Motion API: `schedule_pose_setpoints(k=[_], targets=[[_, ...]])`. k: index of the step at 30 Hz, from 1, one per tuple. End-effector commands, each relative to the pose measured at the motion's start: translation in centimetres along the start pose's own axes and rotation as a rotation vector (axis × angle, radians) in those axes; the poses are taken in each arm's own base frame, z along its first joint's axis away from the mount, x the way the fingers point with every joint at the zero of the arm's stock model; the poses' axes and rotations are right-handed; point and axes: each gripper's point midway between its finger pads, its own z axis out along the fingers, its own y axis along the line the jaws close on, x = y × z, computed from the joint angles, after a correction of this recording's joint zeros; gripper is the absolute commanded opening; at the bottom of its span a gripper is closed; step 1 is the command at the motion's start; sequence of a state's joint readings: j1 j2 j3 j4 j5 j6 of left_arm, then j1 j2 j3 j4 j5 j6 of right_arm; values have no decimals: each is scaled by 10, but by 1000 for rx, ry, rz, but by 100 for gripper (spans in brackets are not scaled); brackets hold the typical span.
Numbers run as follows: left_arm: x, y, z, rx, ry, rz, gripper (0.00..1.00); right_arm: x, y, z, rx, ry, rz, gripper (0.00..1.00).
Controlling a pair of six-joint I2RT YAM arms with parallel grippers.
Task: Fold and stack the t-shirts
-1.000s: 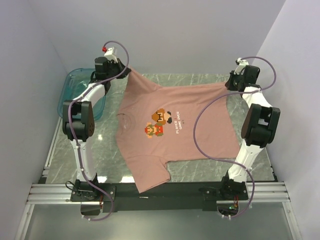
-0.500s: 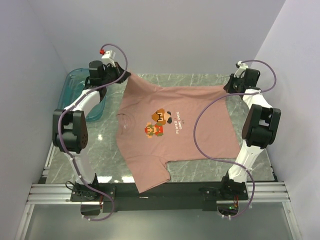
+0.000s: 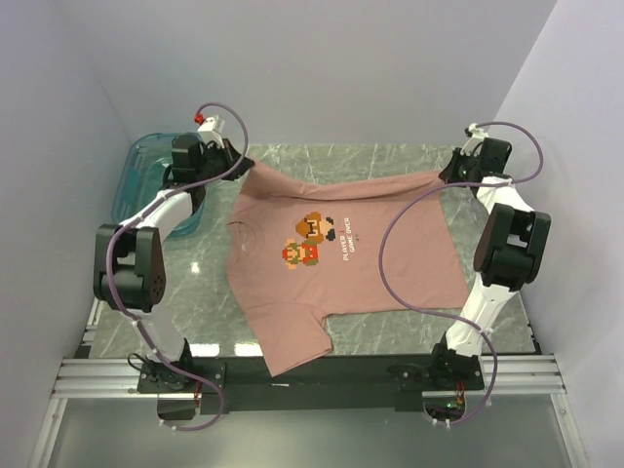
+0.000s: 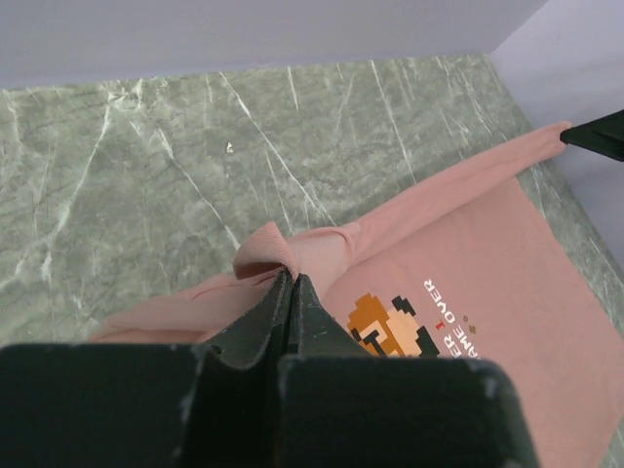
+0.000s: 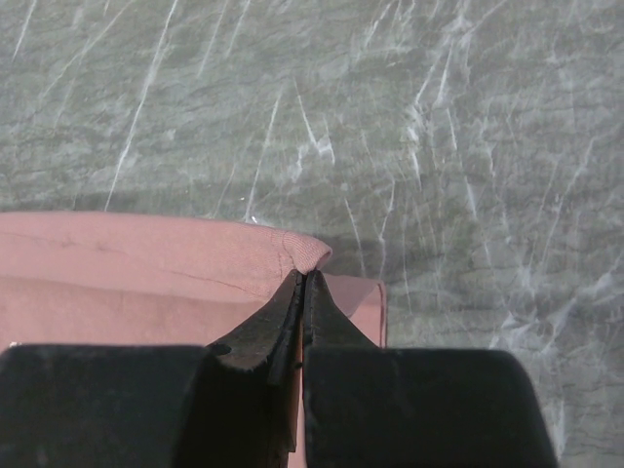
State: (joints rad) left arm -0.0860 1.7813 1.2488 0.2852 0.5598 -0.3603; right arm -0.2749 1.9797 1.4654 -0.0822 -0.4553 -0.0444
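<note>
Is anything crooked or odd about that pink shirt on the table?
Slightly. The shirt lies sideways, and its near sleeve hangs past the table's near edge. Its far edge is bunched where the left gripper and right gripper pinch it. No damage shows.
</note>
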Motion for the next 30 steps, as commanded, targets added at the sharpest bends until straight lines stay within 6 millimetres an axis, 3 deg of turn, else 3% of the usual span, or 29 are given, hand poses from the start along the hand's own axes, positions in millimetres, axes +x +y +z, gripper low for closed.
schedule_pose_setpoints(k=[1,12,17,30], targets=[[-38,-28,-20,61,-93,87,0,-33,-2,-18,7,-89,-24,0],[-26,-45,-44,82,-81,84,1,-24,-12,-12,38,-62,-1,0],[-15,-47,-48,90,-56,65,1,-22,-14,-11,39,-46,13,0],[-8,-49,-50,92,-36,60,1,-13,-21,-13,25,-16,47,0]])
